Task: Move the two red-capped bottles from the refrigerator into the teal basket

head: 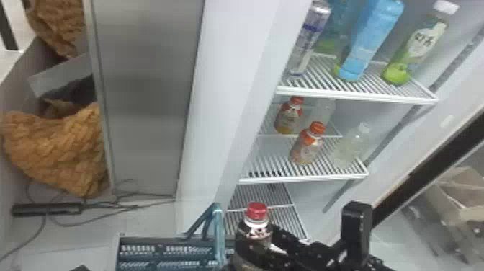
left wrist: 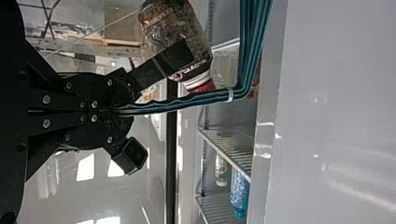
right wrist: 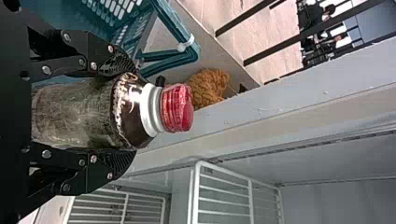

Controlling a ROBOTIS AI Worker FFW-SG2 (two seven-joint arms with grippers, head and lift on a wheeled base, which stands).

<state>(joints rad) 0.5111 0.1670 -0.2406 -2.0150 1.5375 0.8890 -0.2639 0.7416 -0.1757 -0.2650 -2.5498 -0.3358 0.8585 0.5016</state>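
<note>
And we're indoors, in what looks like a lab or workroom, though the exact kind is hard to call! There's the refrigerator (head: 248, 108), wire shelves (head: 356, 94) carrying bottled drinks (head: 414, 50), loose cables (head: 99, 218) trailing over a pale floor (head: 54, 236), a tan box (head: 462, 191) standing by.

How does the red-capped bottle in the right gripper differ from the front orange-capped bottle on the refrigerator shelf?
The red-capped bottle is held in the right gripper; the orange-capped bottle stands on the shelf. The red-capped bottle has a dark shoulder; the orange-capped bottle has orange below its cap. Both have their caps on.
</note>
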